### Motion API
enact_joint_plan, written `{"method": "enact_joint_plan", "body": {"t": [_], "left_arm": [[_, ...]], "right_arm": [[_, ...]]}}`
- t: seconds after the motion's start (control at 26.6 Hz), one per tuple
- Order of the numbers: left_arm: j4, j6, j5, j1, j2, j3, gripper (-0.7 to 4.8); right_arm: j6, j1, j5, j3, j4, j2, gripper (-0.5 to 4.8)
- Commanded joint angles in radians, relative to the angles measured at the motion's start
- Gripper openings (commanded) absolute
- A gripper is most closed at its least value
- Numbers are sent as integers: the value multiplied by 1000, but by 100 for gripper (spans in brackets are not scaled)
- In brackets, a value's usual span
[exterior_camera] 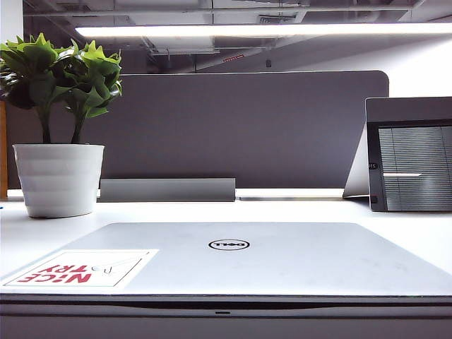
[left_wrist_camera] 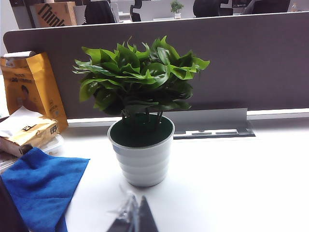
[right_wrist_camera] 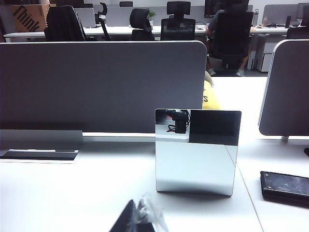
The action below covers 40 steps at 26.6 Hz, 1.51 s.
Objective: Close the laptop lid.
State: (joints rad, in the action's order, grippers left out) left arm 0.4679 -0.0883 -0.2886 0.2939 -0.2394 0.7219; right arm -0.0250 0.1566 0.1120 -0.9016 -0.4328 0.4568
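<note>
Both grippers show only in their own wrist views: the left gripper (left_wrist_camera: 133, 220) hangs above the white desk (left_wrist_camera: 231, 183) near the potted plant (left_wrist_camera: 141, 121), and the right gripper (right_wrist_camera: 140, 218) hangs above the desk before an upright mirror-like panel (right_wrist_camera: 197, 151); each shows just dark fingertips close together with nothing between them, though how far they part cannot be told. Neither appears in the exterior view, where the laptop lid (exterior_camera: 282, 258) lies flat down on the laptop (exterior_camera: 226, 318), silver-grey, its round Dell logo (exterior_camera: 229, 244) at centre and a white "NICE TRY" sticker (exterior_camera: 81, 268) at one near corner. Only the left wrist view shows a blue cloth (left_wrist_camera: 41, 186) and yellow paper bag (left_wrist_camera: 34, 84).
</note>
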Motion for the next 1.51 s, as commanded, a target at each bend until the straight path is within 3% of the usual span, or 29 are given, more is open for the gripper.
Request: {"method": "enact_joint_plan", "body": {"t": [0.04, 0.19, 0.3, 0.53, 0.68, 1.02, 1.28, 1.51], "left_arm": [[-10, -22, 0, -2, 0, 4, -5], [-4, -62, -6, -14, 0, 3, -5], [-3, -53, 29, -100, 0, -15, -5], [-119, -47, 298, -336, 8, -171, -5], [-282, 22, 432, -411, 37, -316, -5], [-472, 110, 431, -412, 176, -589, -5], [-478, 175, 412, -396, 235, -666, -5], [-504, 175, 305, -321, 235, -702, -5]], "right_arm": [[3, 1, 2, -3, 14, -1, -5], [3, 1, 2, -3, 14, -1, -4], [3, 1, 2, -3, 14, -1, -5], [3, 1, 0, -3, 14, -2, -4], [3, 1, 2, -3, 14, -1, -4], [3, 1, 0, -3, 14, -2, -4], [3, 1, 0, -3, 14, -2, -4], [3, 1, 0, -3, 11, -1, -5]]}}
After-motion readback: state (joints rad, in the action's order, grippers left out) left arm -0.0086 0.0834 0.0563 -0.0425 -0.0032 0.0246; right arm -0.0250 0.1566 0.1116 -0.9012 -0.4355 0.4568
